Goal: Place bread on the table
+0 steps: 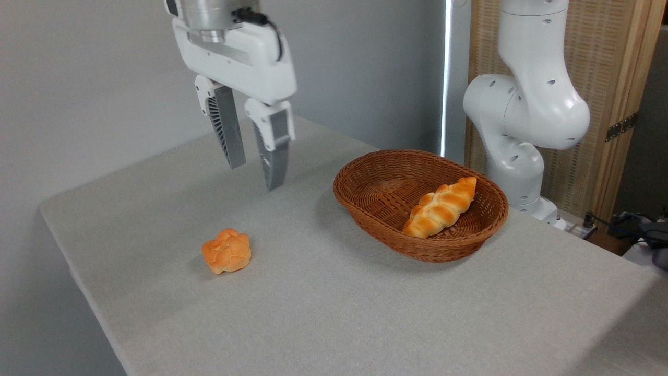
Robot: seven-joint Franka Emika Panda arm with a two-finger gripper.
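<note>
the bread [226, 251] sits alone on the table [365, 313], left of the basket [420, 204] that holds the braided loaf [441, 207]; i'd call it light, soft, squashy, best pinched gently across its sides. it's round, so no real long axis, knotted top facing up. my gripper [255, 174] hangs above, fingers spread, holding nothing.
</note>
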